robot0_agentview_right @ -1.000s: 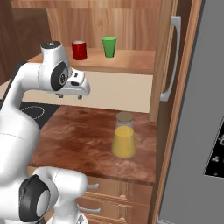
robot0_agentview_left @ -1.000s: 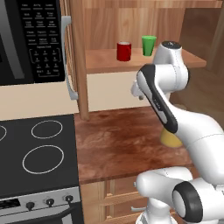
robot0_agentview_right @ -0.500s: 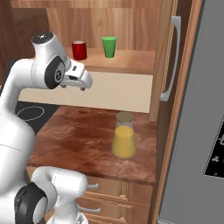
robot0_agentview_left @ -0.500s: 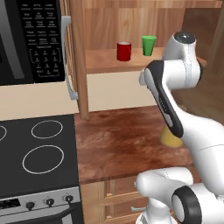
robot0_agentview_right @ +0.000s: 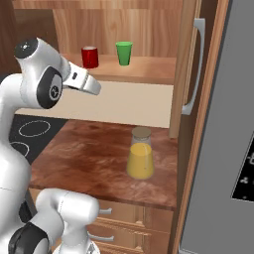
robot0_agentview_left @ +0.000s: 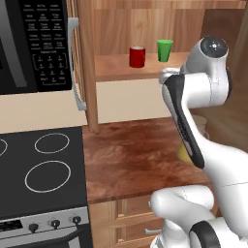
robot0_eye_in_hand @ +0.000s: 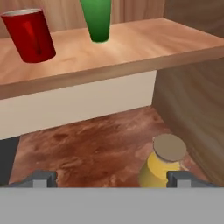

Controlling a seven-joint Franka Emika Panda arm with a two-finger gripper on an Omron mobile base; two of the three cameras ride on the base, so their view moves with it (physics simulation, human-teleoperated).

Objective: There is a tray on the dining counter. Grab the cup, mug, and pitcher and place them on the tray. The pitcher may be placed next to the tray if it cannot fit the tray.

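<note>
From my seat I see the arm raised in front of an open wooden shelf [robot0_agentview_right: 149, 69], with the gripper [robot0_eye_in_hand: 111, 177] held in the air at about shelf height, touching nothing; its two dark fingertips [robot0_eye_in_hand: 43, 178] stand far apart at the bottom of the hand view, so the jaws are wide open and empty. On the shelf the red mug [robot0_agentview_left: 137, 56] and the green cup [robot0_agentview_left: 164, 50] stand upright side by side, near each other but apart; in the left base view the mug is left of the cup, and the right base view shows the same order. In the hand view the mug [robot0_eye_in_hand: 29, 35] sits at the upper left and the cup [robot0_eye_in_hand: 97, 19] just right of it, both well ahead of the fingertips. Below the shelf, the glass pitcher [robot0_agentview_right: 140, 154] stands upright on the reddish-brown wood worktop [robot0_agentview_right: 84, 158], its lower body yellow-orange and its mouth closed by a flat tan lid; in the hand view it [robot0_eye_in_hand: 162, 164] lies between the fingertips, closer to the right one, and lower than the hand. The worktop adjoins a black stovetop [robot0_agentview_left: 41, 169] on its left side, and a black microwave [robot0_agentview_left: 34, 43] hangs above that. A tall grey fridge door [robot0_agentview_right: 223, 124] stands to the right of the cabinet.
</note>
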